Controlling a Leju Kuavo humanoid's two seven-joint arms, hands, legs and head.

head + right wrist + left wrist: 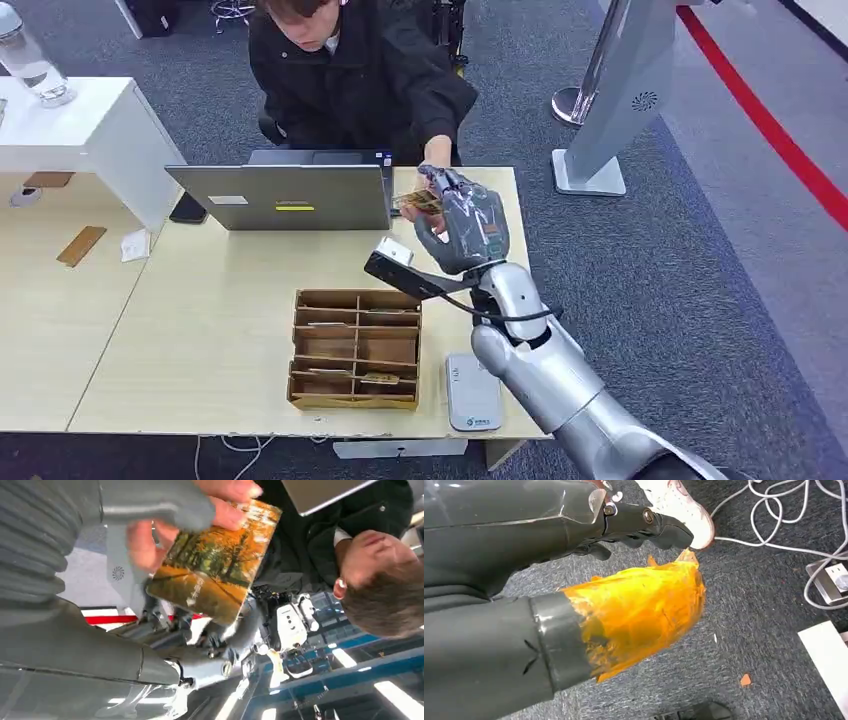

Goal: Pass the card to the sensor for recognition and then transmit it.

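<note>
Silver right arm (pixel 545 375) reaches across the table (pixel 200 300); its right hand (pixel 465 228) grips the card (pixel 215 560), whose far edge the person's hand (pixel 220 502) pinches. Left hand (pixel 574 580) hangs low, holding nothing.

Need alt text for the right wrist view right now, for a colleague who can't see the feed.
The robot's right hand holds a card printed with orange autumn trees, while a person's hand grasps the same card. The seated person's dark jacket and a laptop's edge lie beyond; the picture is turned.
</note>
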